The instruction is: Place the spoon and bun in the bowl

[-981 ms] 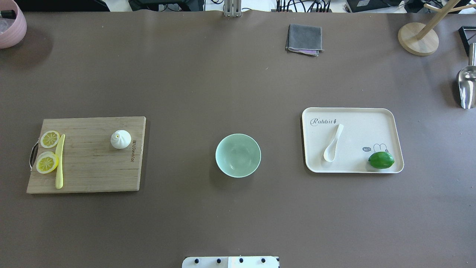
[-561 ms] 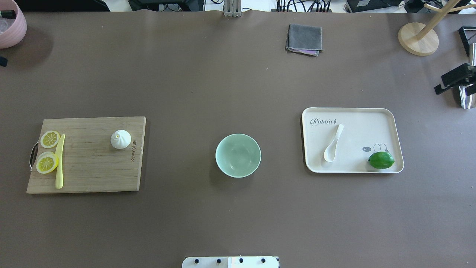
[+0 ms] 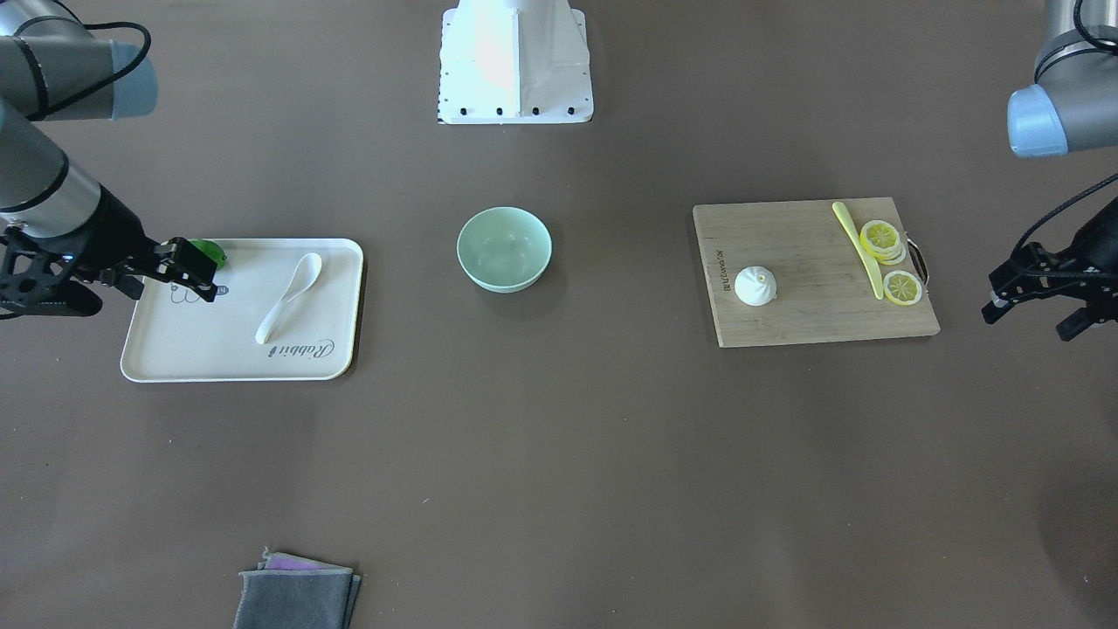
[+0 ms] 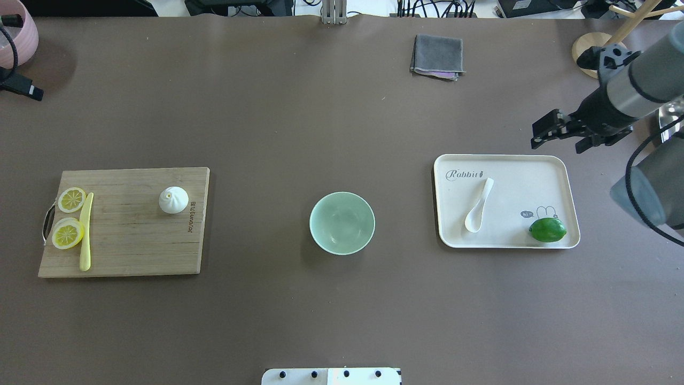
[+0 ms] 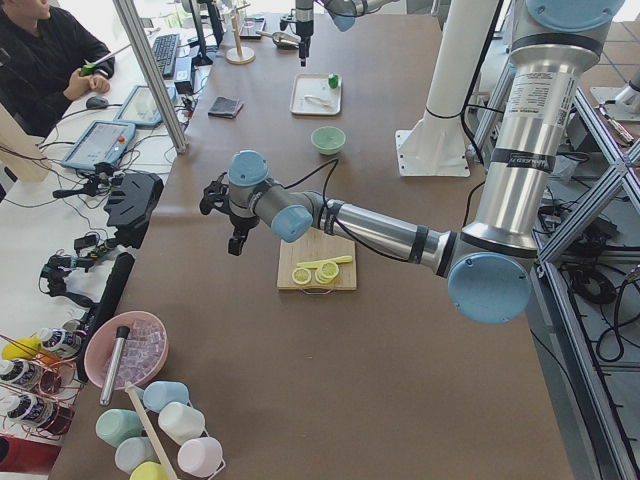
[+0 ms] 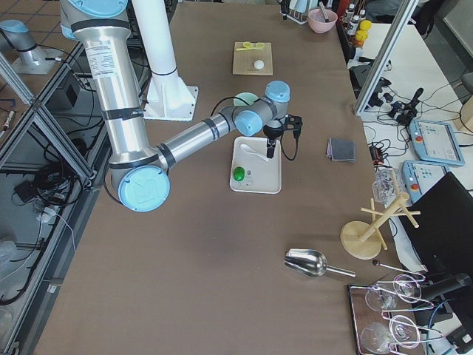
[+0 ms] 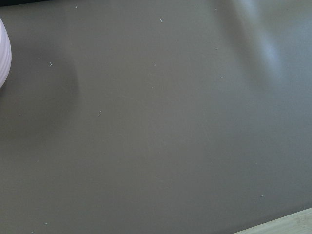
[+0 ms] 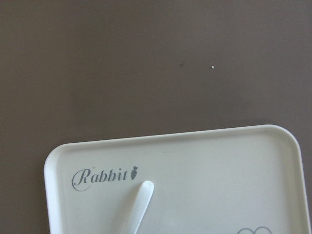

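The cream-white spoon [image 4: 479,206] lies on a white tray [image 4: 523,176], also seen from the front [image 3: 288,297]; its handle tip shows in the right wrist view [image 8: 139,204]. The white pleated bun [image 4: 173,200] sits on a wooden cutting board [image 4: 128,240]. The mint-green bowl [image 4: 342,223] stands empty at the table's middle. My right gripper [image 4: 542,133] hovers open and empty beyond the tray's far right corner. My left gripper [image 3: 1026,319] hovers open and empty off the board's outer end, far from the bun.
A green lime [image 4: 548,230] is on the tray. A yellow-green knife [image 4: 85,232] and lemon slices [image 4: 68,233] lie on the board. A grey cloth [image 4: 437,56], a pink bowl [image 4: 16,37] and a wooden stand [image 4: 598,56] sit along the far edge.
My right arm has swung in from the right edge toward the tray's far corner. My left gripper has come slightly further into view at the left edge. The objects have not moved.
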Controlling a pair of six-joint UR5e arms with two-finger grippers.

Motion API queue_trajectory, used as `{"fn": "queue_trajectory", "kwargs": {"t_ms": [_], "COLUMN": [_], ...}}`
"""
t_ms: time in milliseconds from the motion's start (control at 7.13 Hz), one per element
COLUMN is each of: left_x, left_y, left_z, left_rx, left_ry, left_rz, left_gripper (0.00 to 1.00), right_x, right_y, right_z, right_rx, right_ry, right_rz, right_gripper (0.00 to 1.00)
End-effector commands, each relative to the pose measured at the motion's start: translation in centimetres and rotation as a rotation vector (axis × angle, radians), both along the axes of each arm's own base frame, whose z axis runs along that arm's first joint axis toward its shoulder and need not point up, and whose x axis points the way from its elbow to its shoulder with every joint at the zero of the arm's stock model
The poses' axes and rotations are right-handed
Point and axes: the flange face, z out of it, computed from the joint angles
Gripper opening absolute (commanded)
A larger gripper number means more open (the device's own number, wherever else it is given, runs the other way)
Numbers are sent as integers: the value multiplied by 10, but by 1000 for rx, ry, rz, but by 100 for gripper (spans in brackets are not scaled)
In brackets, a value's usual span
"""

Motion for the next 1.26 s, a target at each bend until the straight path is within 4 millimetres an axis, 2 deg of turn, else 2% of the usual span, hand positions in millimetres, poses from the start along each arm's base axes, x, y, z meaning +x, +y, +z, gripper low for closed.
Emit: {"fn": "queue_trajectory", "kwargs": {"t_ms": [0, 140, 421, 1121], "left_x": [14, 29, 62, 65], "left_y": [1, 0, 5, 6], "left_z": [-7, -13, -23, -29], "left_rx": [17, 26, 40, 51], "left_ry": [8, 12, 19, 22], "left_rz": [14, 38, 91, 91], "left_gripper": [98, 98, 98, 98], "right_x": [-63, -80, -99, -122], "right_y": [23, 30, 36, 42], "right_z": [-8, 5, 23, 42], "right_rx": [-103, -123, -130, -104], "right_ry": [30, 55, 95, 98], "right_rz": [76, 62, 44, 22], "right_gripper": [100, 100, 100, 97]}}
